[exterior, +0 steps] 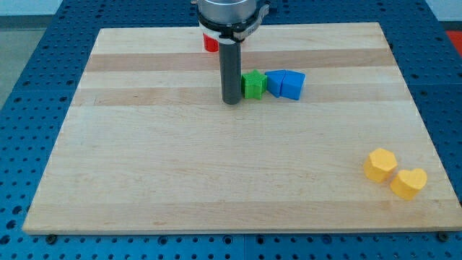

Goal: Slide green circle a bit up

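Observation:
My tip (232, 101) rests on the board in the upper middle of the view. A green block (253, 84) sits just to its right, touching or nearly touching the rod; its outline looks jagged, more like a star than a circle. No other green block shows; the rod and the arm hide part of the board behind them.
Two blue blocks (275, 81) (292, 84) sit in a row right of the green block, touching it. A red block (210, 42) shows partly behind the arm at the top. A yellow hexagon-like block (380, 164) and a yellow heart (408, 183) lie at the lower right. The wooden board (180, 180) ends in blue perforated table.

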Controlling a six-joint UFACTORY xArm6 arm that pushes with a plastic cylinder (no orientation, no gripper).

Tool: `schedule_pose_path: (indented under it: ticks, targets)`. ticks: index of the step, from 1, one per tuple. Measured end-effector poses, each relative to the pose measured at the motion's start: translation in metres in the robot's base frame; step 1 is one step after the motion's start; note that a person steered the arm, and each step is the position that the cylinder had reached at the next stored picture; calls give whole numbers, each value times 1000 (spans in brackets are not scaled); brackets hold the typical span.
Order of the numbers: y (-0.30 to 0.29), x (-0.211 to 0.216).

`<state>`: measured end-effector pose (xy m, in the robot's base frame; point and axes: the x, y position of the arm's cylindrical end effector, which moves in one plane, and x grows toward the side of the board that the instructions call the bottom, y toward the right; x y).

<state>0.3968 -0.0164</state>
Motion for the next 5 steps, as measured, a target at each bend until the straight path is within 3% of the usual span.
schedule_pose_path:
  ticks: [2, 5]
  targets:
    - [0, 12]
    - [87, 16]
